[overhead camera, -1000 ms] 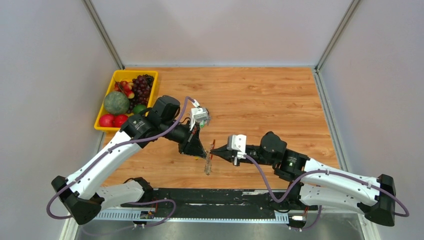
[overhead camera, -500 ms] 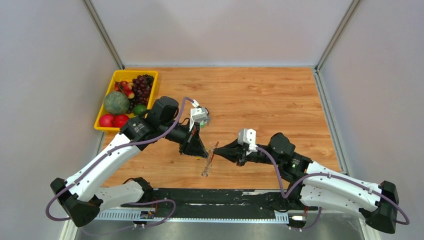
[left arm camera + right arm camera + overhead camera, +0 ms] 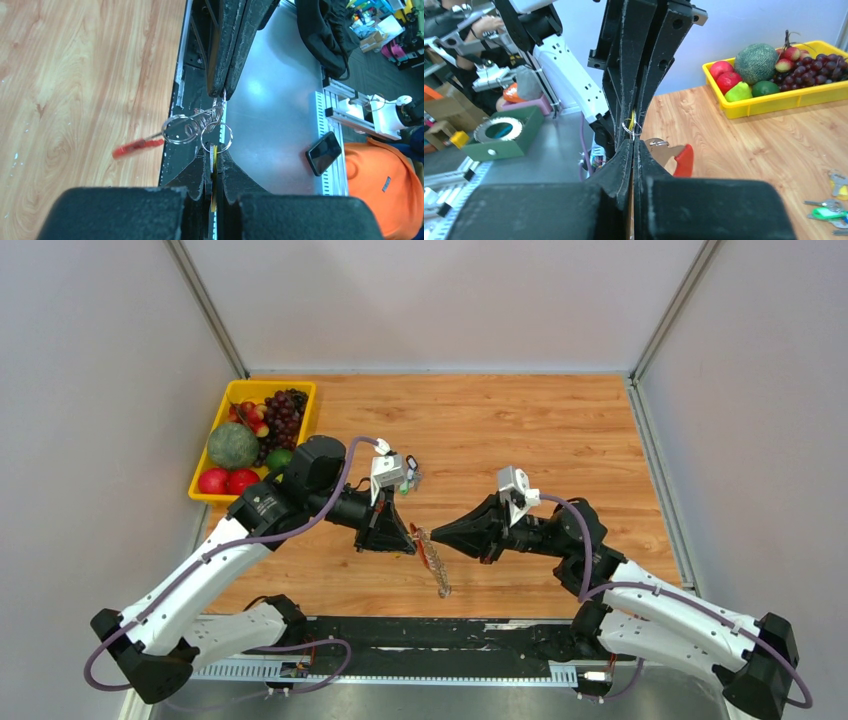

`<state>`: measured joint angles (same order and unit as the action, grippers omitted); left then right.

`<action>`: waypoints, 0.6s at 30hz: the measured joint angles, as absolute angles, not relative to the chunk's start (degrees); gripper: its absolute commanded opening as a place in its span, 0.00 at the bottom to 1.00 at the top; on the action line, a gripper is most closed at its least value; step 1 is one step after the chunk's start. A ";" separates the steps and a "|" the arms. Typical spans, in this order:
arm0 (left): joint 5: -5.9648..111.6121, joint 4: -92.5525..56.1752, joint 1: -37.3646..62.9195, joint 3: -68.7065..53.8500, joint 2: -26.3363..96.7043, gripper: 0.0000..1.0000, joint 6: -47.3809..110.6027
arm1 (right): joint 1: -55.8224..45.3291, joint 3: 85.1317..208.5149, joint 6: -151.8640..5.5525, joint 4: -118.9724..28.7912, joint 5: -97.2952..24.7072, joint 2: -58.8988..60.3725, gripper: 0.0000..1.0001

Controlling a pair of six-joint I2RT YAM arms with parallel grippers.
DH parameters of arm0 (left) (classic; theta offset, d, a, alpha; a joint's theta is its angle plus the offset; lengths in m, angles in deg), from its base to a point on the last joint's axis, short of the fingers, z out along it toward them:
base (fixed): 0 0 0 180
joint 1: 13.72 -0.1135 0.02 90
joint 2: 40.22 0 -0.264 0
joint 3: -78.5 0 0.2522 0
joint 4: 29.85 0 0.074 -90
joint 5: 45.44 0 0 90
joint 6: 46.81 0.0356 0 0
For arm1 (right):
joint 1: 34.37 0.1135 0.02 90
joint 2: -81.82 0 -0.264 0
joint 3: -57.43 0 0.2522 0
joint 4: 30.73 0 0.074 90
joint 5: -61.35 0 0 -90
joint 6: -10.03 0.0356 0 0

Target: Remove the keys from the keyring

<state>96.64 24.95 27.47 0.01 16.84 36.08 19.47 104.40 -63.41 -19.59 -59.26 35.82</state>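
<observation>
The keyring point(image 3: 427, 550), red with a clear coiled cord point(image 3: 441, 583) trailing down-right, hangs in the air between my two grippers. My left gripper point(image 3: 405, 540) is shut on a thin yellow and black tab on a silver split ring point(image 3: 216, 137). A second silver ring point(image 3: 177, 131) and a blurred red piece point(image 3: 137, 146) hang to its left. My right gripper point(image 3: 437, 533) faces the left one tip to tip, its fingers point(image 3: 232, 45) shut on the ring wire. In the right wrist view my right gripper point(image 3: 633, 142) pinches the ring point(image 3: 631, 127), with a flat brown and red piece point(image 3: 676, 157) beside it.
A yellow tray point(image 3: 215, 499) of fruit stands at the back left, also seen in the right wrist view point(image 3: 774, 102). A small loose key cluster with green bits point(image 3: 408, 478) point(image 3: 826, 212) lies on the table behind the left gripper. The black rail point(image 3: 430, 630) runs along the near edge.
My right gripper has risen and shifted slightly right. The hanging coiled cord has swung from straight down to slanting down-right. My left gripper has turned slightly, uncovering the loose cluster.
</observation>
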 measured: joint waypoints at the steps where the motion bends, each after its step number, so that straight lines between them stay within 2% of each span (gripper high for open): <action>1: 96.66 24.49 27.47 0.23 16.70 0.00 36.05 | 19.19 104.14 -61.80 -18.67 -59.24 35.82 0.00; 11: 92.57 22.92 27.45 0.84 16.03 0.00 36.10 | 13.92 103.24 -47.90 -14.74 -60.47 32.21 0.00; 18: 87.41 22.66 27.45 0.84 15.44 0.00 36.10 | 13.53 103.18 -49.58 -15.04 -60.14 31.89 0.00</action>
<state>87.41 22.66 27.45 0.84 15.44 36.10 13.53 103.18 -49.58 -15.04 -60.14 31.89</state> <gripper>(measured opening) 0.030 0.003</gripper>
